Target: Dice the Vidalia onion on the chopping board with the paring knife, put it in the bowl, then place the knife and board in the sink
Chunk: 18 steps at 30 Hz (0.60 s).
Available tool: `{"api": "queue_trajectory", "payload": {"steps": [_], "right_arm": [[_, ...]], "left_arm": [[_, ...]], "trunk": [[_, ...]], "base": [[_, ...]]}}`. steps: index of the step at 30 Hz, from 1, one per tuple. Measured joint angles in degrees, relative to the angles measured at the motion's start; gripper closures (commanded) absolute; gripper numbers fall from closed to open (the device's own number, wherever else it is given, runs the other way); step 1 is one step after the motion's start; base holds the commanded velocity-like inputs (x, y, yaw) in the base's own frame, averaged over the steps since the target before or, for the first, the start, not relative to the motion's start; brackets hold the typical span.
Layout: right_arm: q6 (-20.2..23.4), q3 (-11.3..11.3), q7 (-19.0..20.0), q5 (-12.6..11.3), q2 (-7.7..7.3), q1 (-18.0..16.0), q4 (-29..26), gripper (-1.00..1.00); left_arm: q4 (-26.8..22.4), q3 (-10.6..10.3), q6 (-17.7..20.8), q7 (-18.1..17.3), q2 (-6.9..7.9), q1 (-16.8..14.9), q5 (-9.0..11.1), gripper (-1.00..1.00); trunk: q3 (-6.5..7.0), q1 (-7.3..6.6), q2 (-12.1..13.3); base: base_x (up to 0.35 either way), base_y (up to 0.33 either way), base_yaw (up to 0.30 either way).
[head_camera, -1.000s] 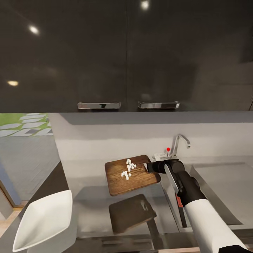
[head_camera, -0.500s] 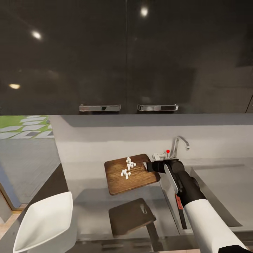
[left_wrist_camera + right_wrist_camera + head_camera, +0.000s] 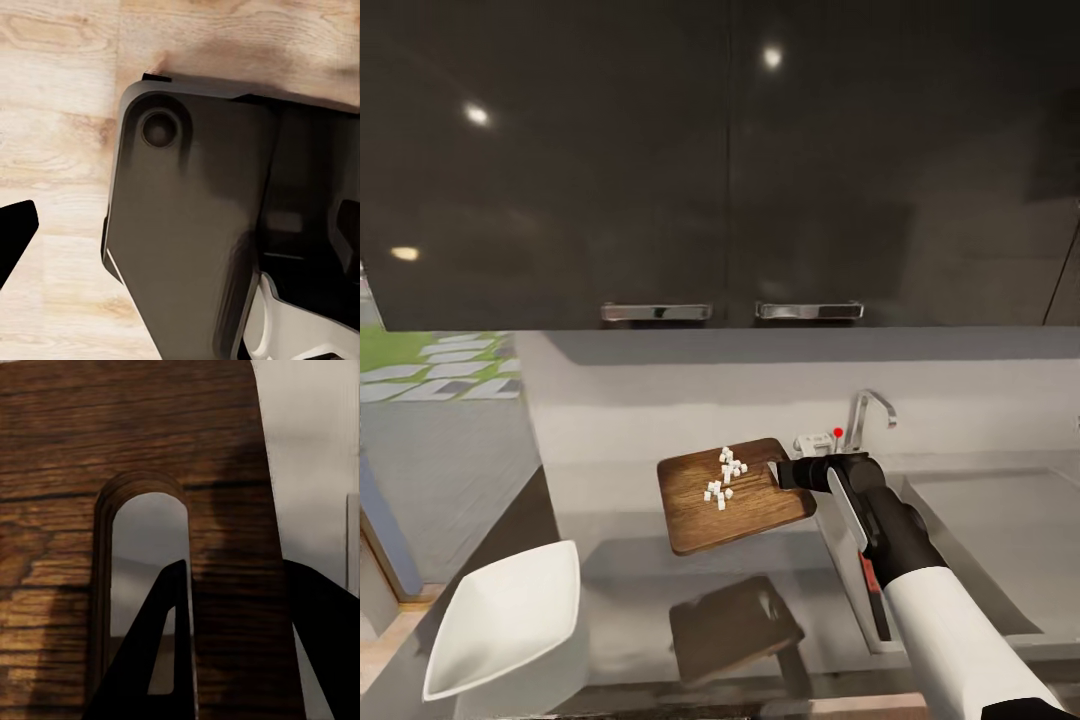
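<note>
chopping board (image 3: 735, 495) in right claw (image 3: 785, 473)

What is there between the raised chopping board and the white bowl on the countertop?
In the head view, nothing stands between the chopping board and the bowl; that stretch of countertop is bare grey surface, with only the board's dark shadow falling nearby.

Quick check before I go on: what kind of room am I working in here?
Most likely a home kitchen: a grey countertop with a steel sink and chrome tap, dark wall cabinets above, and a chopping board carrying diced onion.
</note>
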Motion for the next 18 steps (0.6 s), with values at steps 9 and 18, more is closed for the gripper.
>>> {"api": "queue_trajectory", "payload": {"steps": [9, 18], "right_arm": [[0.0, 0.0, 0.0, 0.0, 0.01, 0.0, 0.0, 1.0], [0.0, 0.1, 0.0, 0.0, 0.1, 0.0, 0.0, 1.0]], "left_arm": [[0.0, 0.0, -0.1, 0.0, 0.0, 0.0, 0.0, -1.0], [0.0, 0.0, -0.1, 0.0, 0.01, 0.0, 0.0, -1.0]], "trunk": [[0.79, -0.01, 0.0], [0.92, 0.0, 0.0]], "base": [[-0.069, 0.05, 0.0], [-0.08, 0.181, 0.0]]}}
